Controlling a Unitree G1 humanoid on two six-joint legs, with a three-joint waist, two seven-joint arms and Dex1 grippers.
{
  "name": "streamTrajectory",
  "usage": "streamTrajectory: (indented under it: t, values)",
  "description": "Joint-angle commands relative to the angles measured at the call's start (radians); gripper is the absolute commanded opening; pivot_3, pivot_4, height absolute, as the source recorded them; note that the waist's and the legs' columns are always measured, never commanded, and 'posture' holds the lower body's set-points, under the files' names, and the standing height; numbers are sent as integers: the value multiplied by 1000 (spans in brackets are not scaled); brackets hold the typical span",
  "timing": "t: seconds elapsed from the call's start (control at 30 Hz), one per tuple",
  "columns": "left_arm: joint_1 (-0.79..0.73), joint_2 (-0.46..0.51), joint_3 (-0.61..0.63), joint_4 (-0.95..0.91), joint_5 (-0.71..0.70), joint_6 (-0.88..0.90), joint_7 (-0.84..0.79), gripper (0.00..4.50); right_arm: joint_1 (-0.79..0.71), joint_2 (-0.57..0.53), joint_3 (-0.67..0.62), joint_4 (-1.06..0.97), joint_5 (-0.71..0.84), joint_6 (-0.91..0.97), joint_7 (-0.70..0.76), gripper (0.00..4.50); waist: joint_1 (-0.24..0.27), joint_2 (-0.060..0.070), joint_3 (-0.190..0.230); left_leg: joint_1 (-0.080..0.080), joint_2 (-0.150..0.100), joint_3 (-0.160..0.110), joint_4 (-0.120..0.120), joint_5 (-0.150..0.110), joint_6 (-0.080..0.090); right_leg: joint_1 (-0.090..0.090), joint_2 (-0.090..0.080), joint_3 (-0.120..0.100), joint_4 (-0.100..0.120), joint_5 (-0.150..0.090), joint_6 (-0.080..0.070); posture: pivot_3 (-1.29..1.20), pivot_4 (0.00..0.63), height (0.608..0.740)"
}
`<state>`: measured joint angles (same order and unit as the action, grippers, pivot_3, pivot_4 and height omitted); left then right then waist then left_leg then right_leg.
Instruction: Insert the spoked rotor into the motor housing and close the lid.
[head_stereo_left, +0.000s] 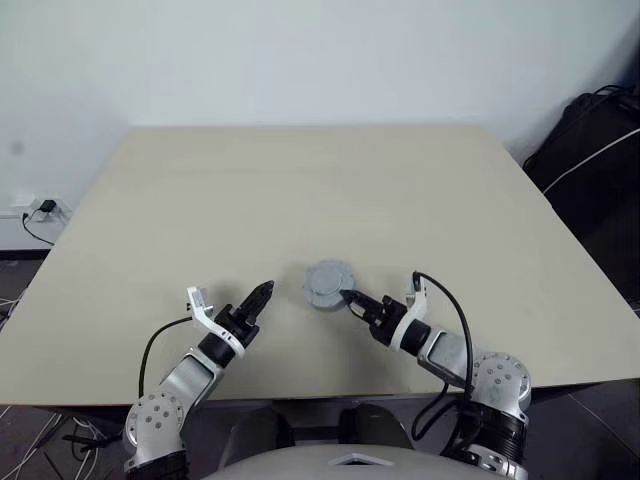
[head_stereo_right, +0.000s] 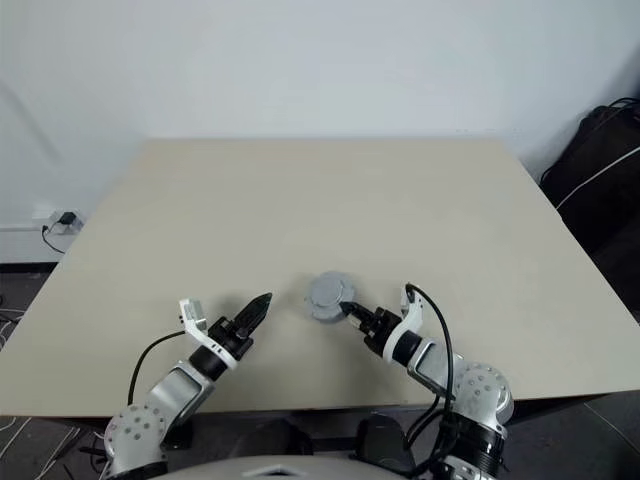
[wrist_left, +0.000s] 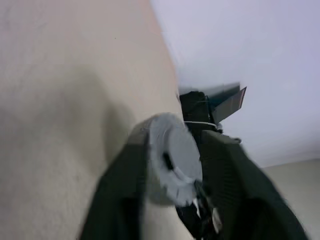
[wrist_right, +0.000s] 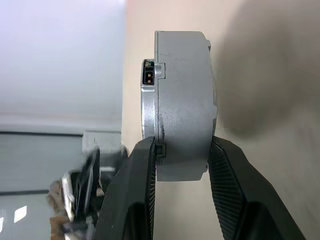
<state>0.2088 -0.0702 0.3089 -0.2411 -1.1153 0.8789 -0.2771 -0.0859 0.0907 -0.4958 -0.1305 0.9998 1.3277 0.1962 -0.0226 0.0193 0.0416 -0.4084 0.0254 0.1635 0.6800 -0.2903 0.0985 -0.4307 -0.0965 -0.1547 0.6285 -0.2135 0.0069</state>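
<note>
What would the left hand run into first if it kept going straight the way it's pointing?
Probably the closed grey motor housing, held off the table by the right hand. The left hand points toward it across a bare gap, though depth is uncertain.

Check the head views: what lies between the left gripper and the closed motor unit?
Nothing. In the left eye view only bare table separates the left gripper from the closed motor housing, which the right gripper holds by its rim.
</note>
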Motion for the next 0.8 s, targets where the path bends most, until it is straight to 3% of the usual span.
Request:
streamTrajectory:
  t: [0.03, 0.2, 0.8]
  values:
    - [35, -129, -60, -11, -85, -23, 19, 2873, -60, 52, 16, -32, 94, -33, -14, 1199, 1, 0, 0, 0, 0, 0, 0, 0, 0, 0, 0, 0, 0, 0, 0, 0, 0, 740]
    - [43, -136, -119, 4, -174, -33, 29, 4480, -86, 43, 38, -29, 147, -45, -51, 1199, 1, 0, 0, -4, 0, 1, 0, 0, 0, 1, 1, 0, 0, 3, -3, 0, 0, 740]
    - [19, -83, -252, 68, -286, -123, 23, 4500, 22, -55, 207, -103, 445, 50, -198, 1199, -1, 0, -1, -3, 0, 2, 1, 0, 0, 2, 2, 1, 0, 2, 1, 0, 0, 740]
